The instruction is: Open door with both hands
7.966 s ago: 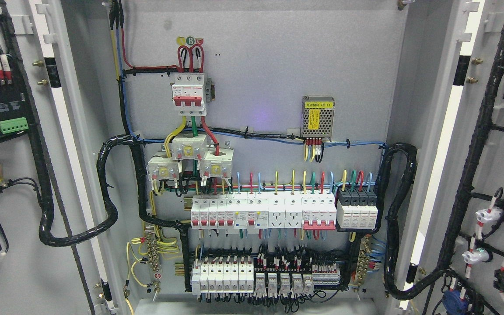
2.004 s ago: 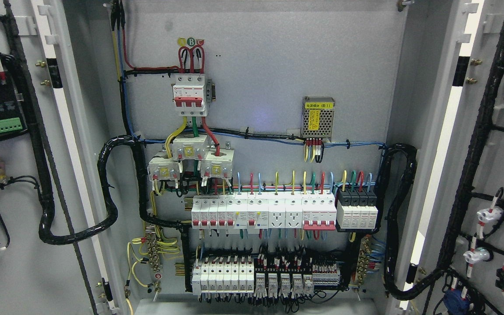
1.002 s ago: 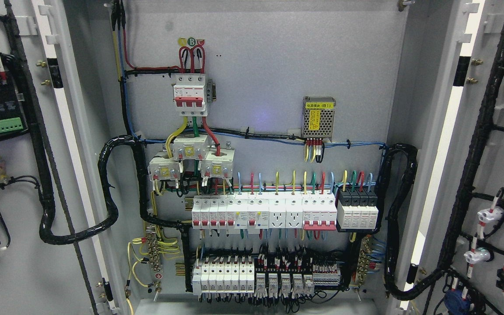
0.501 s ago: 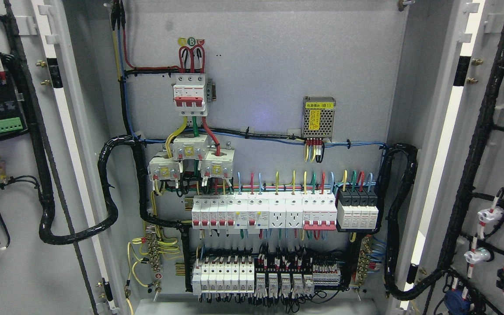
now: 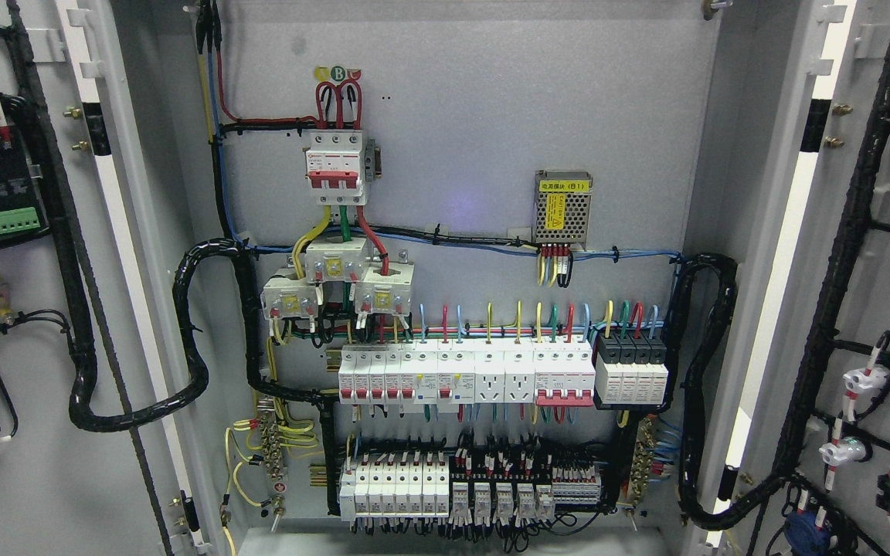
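an electrical cabinet (image 5: pixel 460 116) of matte grey sheet metal stands with both doors swung wide, the left door (image 5: pixel 28 463) filling the picture's left edge and the right door (image 5: pixel 885 309) its right, each showing its inner face. neither of the robot's hands nor any arm appears in the head view, so whether the fingers are spread, curled or gripping cannot be told, and no place can be set against them. on the flat back panel a white three-pole breaker with red levers (image 5: pixel 334 168) sits high at left of centre, red looped wires above it; below it cluster three boxy white blocks with yellow labels (image 5: pixel 337 284). a small perforated metal power module with a yellow label (image 5: pixel 562 208) hangs to the right. a long row of white breakers and sockets (image 5: pixel 464 374) runs across the middle, ending at black-topped modules (image 5: pixel 630 371), and a lower row of terminals and relays (image 5: pixel 468 490) lies beneath. thick black ribbed conduit (image 5: pixel 190 340) loops from the left door into the cabinet; a matching black conduit (image 5: pixel 700 386) curves at the right. a green terminal strip (image 5: pixel 12 221) is fixed on the left door.
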You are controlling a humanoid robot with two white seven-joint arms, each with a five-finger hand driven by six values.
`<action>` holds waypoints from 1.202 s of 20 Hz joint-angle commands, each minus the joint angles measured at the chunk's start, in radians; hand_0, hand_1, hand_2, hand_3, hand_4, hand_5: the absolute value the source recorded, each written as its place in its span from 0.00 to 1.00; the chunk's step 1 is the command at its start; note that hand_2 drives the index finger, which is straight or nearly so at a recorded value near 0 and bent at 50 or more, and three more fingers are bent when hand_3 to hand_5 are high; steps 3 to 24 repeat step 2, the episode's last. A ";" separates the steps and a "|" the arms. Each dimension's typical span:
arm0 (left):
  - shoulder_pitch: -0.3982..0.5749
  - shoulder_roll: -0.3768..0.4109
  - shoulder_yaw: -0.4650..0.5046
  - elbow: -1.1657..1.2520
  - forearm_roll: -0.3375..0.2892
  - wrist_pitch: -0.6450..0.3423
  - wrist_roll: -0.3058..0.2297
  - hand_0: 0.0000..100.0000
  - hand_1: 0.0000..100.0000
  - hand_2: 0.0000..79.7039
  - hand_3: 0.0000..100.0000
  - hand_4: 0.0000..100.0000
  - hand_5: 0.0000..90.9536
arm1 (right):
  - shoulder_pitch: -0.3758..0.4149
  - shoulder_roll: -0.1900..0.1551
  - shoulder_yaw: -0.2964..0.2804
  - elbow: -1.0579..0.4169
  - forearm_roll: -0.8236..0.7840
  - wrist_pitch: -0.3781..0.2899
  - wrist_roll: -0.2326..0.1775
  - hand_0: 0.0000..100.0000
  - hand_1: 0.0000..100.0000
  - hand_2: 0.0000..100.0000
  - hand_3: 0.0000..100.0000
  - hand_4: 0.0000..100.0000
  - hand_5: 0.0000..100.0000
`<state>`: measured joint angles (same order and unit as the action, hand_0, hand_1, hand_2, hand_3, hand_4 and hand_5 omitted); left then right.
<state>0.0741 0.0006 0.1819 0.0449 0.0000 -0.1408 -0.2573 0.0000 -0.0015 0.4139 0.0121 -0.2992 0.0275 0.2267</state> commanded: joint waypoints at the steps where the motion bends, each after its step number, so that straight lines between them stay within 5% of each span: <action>1: 0.000 -0.034 0.002 0.006 0.012 0.000 0.000 0.00 0.00 0.00 0.00 0.00 0.00 | 0.012 0.028 -0.004 0.008 0.000 -0.001 0.000 0.39 0.00 0.00 0.00 0.00 0.00; 24: 0.000 -0.033 0.004 0.006 0.012 0.000 0.000 0.00 0.00 0.00 0.00 0.00 0.00 | 0.012 0.028 -0.004 0.008 0.000 -0.001 0.000 0.39 0.00 0.00 0.00 0.00 0.00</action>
